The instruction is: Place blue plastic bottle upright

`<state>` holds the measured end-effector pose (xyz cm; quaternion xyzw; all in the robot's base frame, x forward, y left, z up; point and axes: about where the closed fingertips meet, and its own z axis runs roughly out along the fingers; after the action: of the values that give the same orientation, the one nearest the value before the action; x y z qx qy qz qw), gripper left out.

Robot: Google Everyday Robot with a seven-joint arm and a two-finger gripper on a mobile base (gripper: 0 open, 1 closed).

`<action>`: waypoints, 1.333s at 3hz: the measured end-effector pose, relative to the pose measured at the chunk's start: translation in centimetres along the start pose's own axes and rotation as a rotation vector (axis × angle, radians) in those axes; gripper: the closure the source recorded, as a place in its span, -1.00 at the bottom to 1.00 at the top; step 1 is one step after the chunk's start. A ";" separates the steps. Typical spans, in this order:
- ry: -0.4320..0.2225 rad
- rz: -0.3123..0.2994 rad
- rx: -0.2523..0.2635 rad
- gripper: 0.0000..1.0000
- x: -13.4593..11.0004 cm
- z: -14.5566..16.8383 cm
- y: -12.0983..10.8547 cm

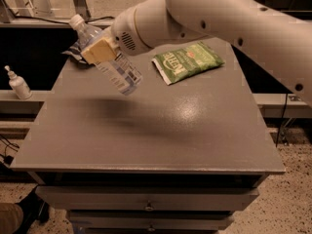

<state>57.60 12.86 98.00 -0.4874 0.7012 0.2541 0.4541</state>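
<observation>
1. Camera view has the blue plastic bottle [121, 76] up in the air above the rear left part of the worktop [195, 130], touching nothing beneath it.
2. It hangs at a slant, neither upright nor flat: the white cap [76, 20] points up and to the left, and the base points down and to the right, toward the middle of the worktop.
3. The claw [100, 50] is closed on the bottle's upper body, just below the shoulder, with its pale yellow pads [103, 52] pressed against the clear plastic. The cap sticks out on one side of the grip and the labelled lower half on the other.
4. The white arm [209, 13] reaches in from the upper right.
5. A soft shadow [114, 112] lies on the grey surface under the bottle.
6. A green snack bag [187, 61] lies flat at the back of the worktop, to the right of the bottle and apart from it.
7. A dark wrapper [73, 56] shows at the rear left corner, partly hidden behind the bottle and claw.
8. A small white pump bottle [18, 84] stands upright on a ledge off the left side.
9. Drawers [148, 199] sit beneath the worktop.
</observation>
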 end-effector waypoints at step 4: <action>-0.254 0.047 0.094 1.00 -1.2 1.1 -0.9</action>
<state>59.04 13.95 98.67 -0.4131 0.6602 0.2911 0.5556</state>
